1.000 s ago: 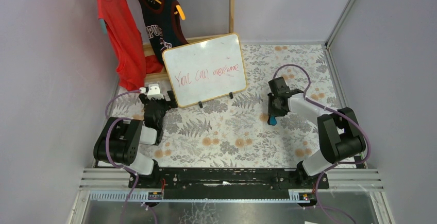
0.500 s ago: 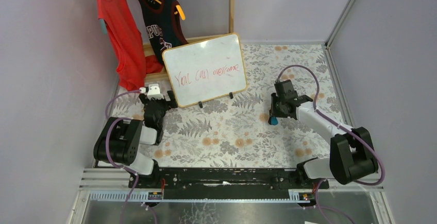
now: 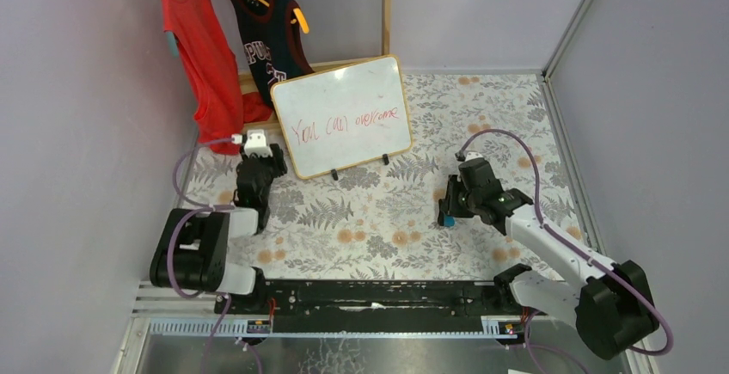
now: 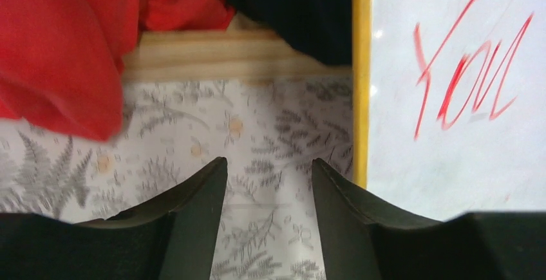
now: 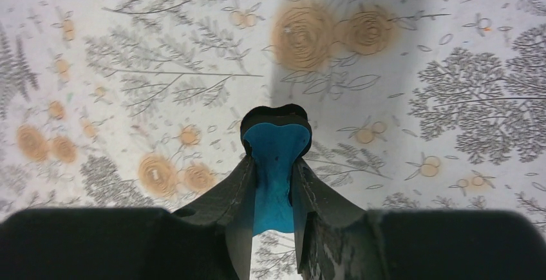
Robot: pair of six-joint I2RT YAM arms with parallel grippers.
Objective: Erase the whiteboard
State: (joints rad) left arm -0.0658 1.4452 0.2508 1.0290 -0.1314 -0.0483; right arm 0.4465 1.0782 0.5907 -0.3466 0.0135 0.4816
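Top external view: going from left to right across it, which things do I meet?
The red shirt → left gripper → whiteboard → right gripper, shut on a blue eraser.

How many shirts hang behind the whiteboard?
2: a red top at far left; a dark jersey right of it, above the left corner of the whiteboard. Others may hide behind.

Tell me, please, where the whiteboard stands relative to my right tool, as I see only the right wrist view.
Observer: The whiteboard stands propped at the back of the table, beyond and left of your right tool and its blue eraser.
Operator: Is anything written on it?
Observer: Yes, red handwriting crosses its lower half.
Operator: And the left tool?
Observer: The left tool is open and empty, beside the board's lower left corner.
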